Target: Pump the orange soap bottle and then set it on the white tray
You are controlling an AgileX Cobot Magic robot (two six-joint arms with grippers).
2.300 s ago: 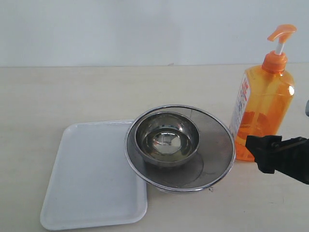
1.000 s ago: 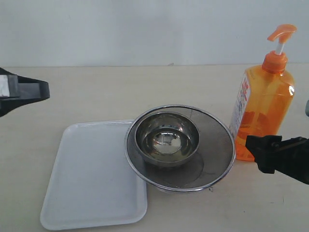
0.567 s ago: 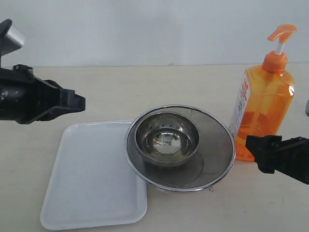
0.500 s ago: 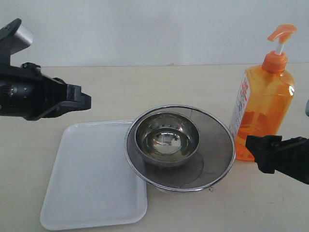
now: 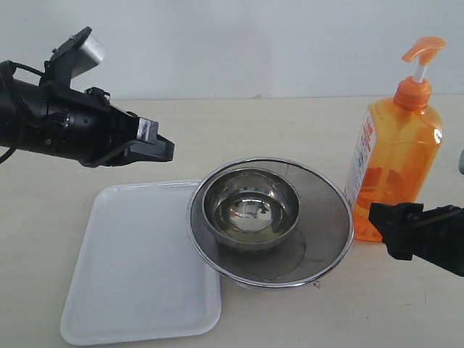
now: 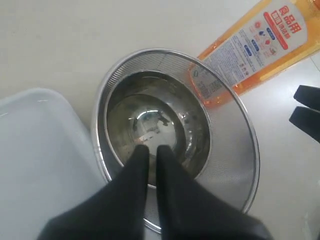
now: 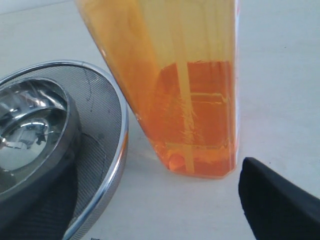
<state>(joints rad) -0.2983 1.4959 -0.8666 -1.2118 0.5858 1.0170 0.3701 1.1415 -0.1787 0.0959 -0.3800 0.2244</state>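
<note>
The orange soap bottle stands upright at the right of the table, its pump head raised on the white stem. Its labelled face shows in the left wrist view, its liquid-filled base in the right wrist view. The white tray lies flat at the front left, with nothing on it. My left gripper hangs shut above the tray's far right corner, holding nothing; its fingers point at the steel bowl. My right gripper sits open, low in front of the bottle's base, not touching it.
A round steel mesh strainer rests between tray and bottle, overlapping the tray's right edge. A steel bowl sits inside it. The strainer rim lies close to the bottle's base. Bare table stretches behind the strainer.
My left arm has come in from the left edge and travelled right and slightly down, toward the strainer. The right gripper, bottle, strainer and tray have stayed where they were.
</note>
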